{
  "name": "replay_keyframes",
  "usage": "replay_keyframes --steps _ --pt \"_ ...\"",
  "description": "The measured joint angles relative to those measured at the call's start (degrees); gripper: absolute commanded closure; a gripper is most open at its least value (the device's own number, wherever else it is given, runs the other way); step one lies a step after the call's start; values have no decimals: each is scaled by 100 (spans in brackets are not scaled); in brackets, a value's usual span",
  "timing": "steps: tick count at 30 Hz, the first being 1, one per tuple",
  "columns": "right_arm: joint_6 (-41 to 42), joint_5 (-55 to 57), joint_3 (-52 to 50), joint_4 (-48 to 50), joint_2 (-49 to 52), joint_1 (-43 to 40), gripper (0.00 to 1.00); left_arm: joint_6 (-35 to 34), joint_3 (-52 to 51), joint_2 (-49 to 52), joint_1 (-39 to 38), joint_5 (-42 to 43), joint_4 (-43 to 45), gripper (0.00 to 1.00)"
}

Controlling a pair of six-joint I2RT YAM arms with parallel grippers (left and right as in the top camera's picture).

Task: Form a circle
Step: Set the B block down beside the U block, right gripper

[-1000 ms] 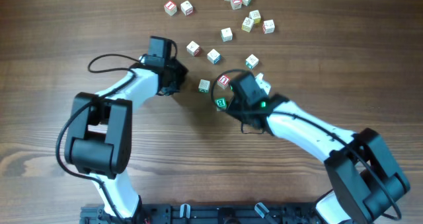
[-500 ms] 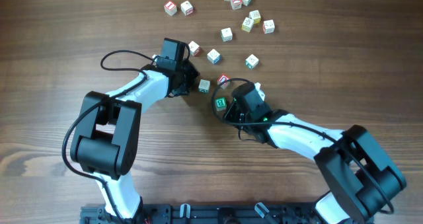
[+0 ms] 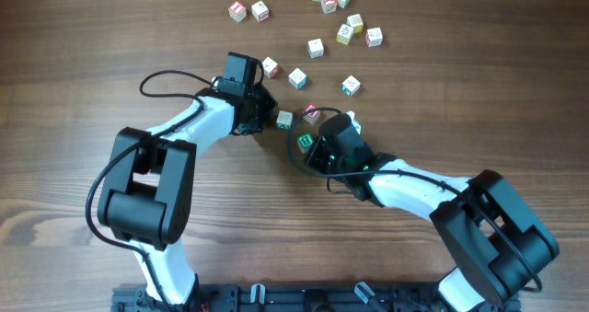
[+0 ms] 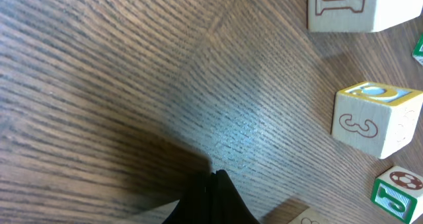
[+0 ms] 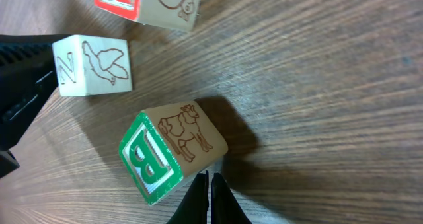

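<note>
Landmark: the green B cube (image 5: 168, 151), letter face up on the counter (image 3: 74, 36).
Circle: no ring yet. Its pieces are pale wooden alphabet cubes, some of them close together in small groups.
Cluster: the N cube (image 5: 92, 64) sits near the B cube but apart from it, on the left arm's side. The red-faced cube (image 5: 149, 2) lies beyond the B cube, also with a gap.
Loose cubes (image 3: 316, 47): scattered well beyond the B cube toward the counter's far edge, not arranged.
Right gripper (image 5: 210, 187): jaws pressed together, holding nothing, tip low and just beside the B cube on the robot's side. It is probably kept narrow to serve as a pusher.
Left gripper (image 4: 215, 181): also closed and empty, tip down at the counter, on the far side of the N cube from the B cube.
Why so: sliding cubes seems the method, not lifting.
Progress: early, since most cubes are unplaced.
</note>
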Motion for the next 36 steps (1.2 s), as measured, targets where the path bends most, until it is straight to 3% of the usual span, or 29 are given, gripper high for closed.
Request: replay_keyframes --steps 17,26,36 --pt "-216 2 0 249 0 0 95 0 9 0 -136 142 -90 96" --pt "98 599 -15 -468 -203 15 95 0 9 0 -138 142 -90 96" --pt "-153 1058 -20 105 -212 15 95 0 9 0 -138 142 -90 96"
